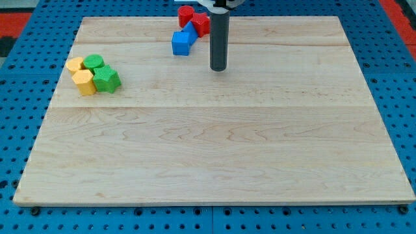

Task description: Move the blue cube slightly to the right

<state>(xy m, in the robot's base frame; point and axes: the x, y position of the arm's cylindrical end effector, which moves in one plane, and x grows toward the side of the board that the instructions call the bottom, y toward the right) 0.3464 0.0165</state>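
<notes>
A blue cube (181, 43) sits near the view's top, left of centre, on the wooden board (214, 156). A second blue block (190, 30) lies just above and right of it, touching. Two red blocks (187, 14) (201, 24) lie above these at the board's top edge. My tip (218, 68) is the lower end of the dark rod. It stands to the right of the blue cube and a little below it, apart from it by a small gap.
At the view's left lie two green blocks (93, 63) (106, 80) and two yellow blocks (75, 64) (84, 82), bunched together. A blue pegboard (13, 130) surrounds the wooden board.
</notes>
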